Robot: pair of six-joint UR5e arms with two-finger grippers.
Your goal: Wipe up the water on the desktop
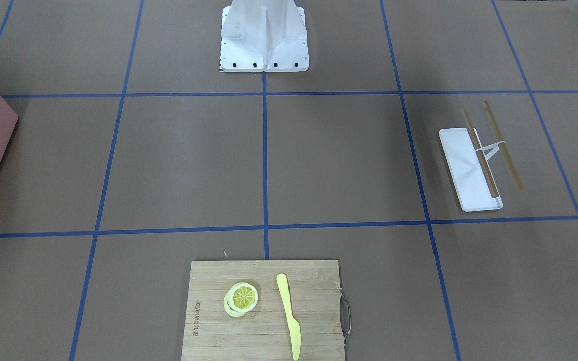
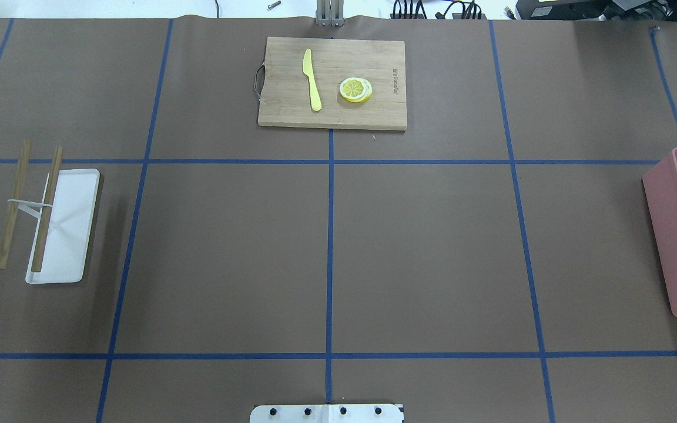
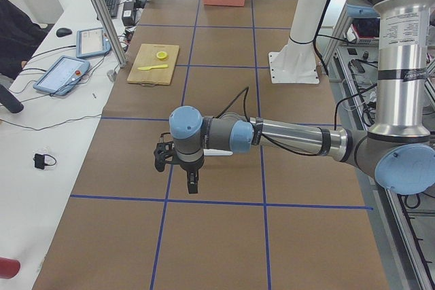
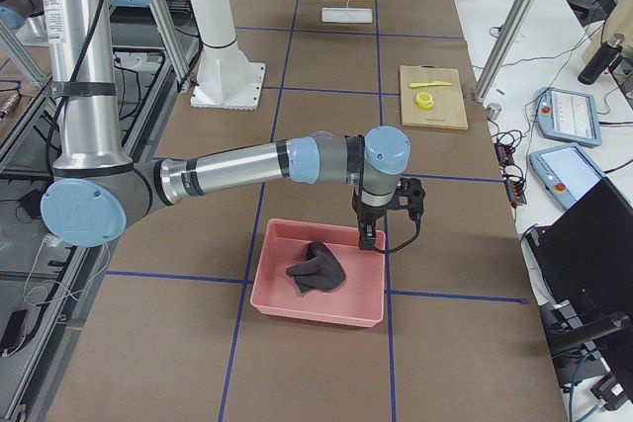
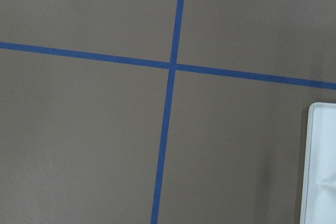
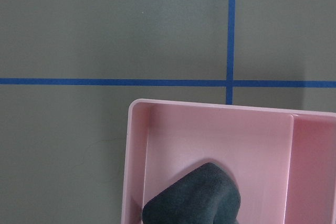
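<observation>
The brown desktop (image 2: 432,247) fills the overhead view edge to edge, crossed by blue tape lines. At the far right edge sits a pink bin (image 2: 670,235), and the right-side camera shows a crumpled dark cloth (image 4: 316,269) lying inside it. The right gripper (image 4: 367,236) hangs pointing down over the bin's upper right rim in that view, just beside the cloth; released or clenched, I cannot tell. Top centre of the overhead view, a bamboo cutting board (image 2: 368,114) carries lemon slices (image 2: 355,90) and a yellow knife (image 2: 312,79). At the left edge lies a white tray (image 2: 71,235) with two wooden sticks (image 2: 15,205) held up above it by a white stand. The left gripper (image 3: 193,187) hovers mid-frame in the left-side view; its grip I cannot tell.
</observation>
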